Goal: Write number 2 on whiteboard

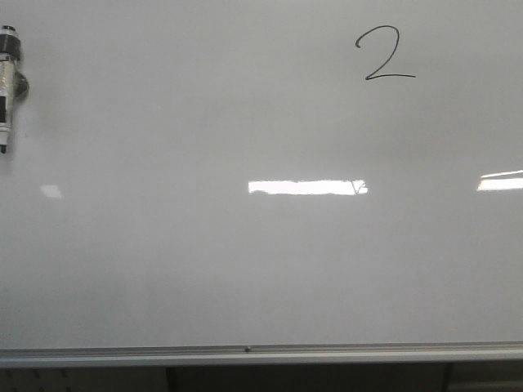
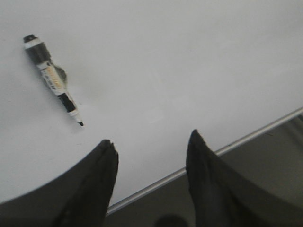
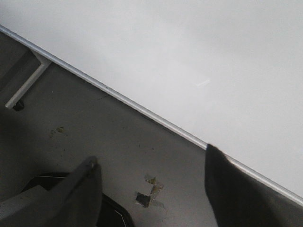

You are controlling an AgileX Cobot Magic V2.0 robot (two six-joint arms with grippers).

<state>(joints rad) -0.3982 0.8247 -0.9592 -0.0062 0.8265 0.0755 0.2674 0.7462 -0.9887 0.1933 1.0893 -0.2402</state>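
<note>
A thin black number 2 [image 1: 384, 54] is drawn near the top right of the whiteboard [image 1: 245, 261], which fills the front view. A black-and-white marker [image 1: 7, 88] lies on the board at the far left edge, tip pointing down; the left wrist view shows the marker [image 2: 53, 79] too, uncapped and apart from my fingers. My left gripper [image 2: 152, 141] is open and empty over the board near its silver rail [image 2: 208, 157]. My right gripper [image 3: 150, 158] is open and empty, hanging over the grey floor beside the board's rail [image 3: 142, 111]. Neither gripper shows in the front view.
The board's aluminium bottom rail [image 1: 261, 353] runs along the front view's lower edge. Bright light reflections [image 1: 306, 187] sit mid-board. Under the right gripper the floor has a chipped patch [image 3: 147, 194], and a frame leg [image 3: 26, 85] stands beside the board.
</note>
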